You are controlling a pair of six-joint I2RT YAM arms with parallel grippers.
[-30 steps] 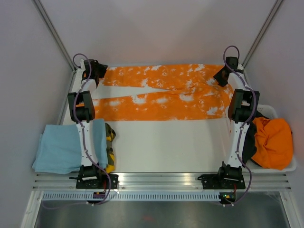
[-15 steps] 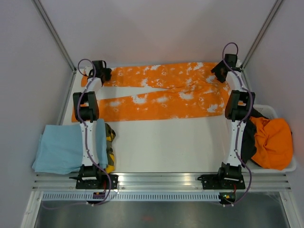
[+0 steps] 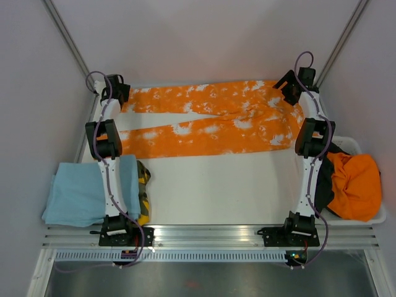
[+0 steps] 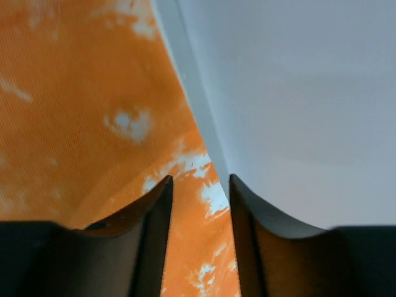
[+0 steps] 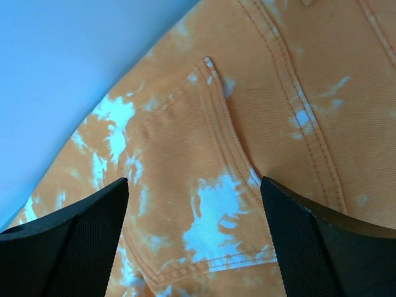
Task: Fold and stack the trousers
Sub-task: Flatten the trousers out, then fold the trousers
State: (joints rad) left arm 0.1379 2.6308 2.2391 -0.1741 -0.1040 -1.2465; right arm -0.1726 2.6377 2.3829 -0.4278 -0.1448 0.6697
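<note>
The trousers (image 3: 216, 117), orange with white blotches, lie spread flat across the back of the table, legs pointing left and waist at the right. My left gripper (image 3: 116, 93) is at the far left corner on the end of the upper leg. In the left wrist view its narrow-set fingers (image 4: 199, 179) stand apart over the blotched cloth's edge. My right gripper (image 3: 288, 90) hovers over the waist end. In the right wrist view its jaws (image 5: 195, 185) stand wide open above a stitched back pocket (image 5: 185, 161), touching nothing.
A folded light blue cloth (image 3: 77, 192) lies at the front left, with a dark and yellow patterned garment (image 3: 143, 185) beside it. A white bin (image 3: 378, 216) at the right holds a plain orange garment (image 3: 356, 185). White walls close in the back and sides.
The right jaws have opened wide and let go of the waist. The left gripper went right, then back left into the corner, and the waist end of the trousers shifted slightly back.
</note>
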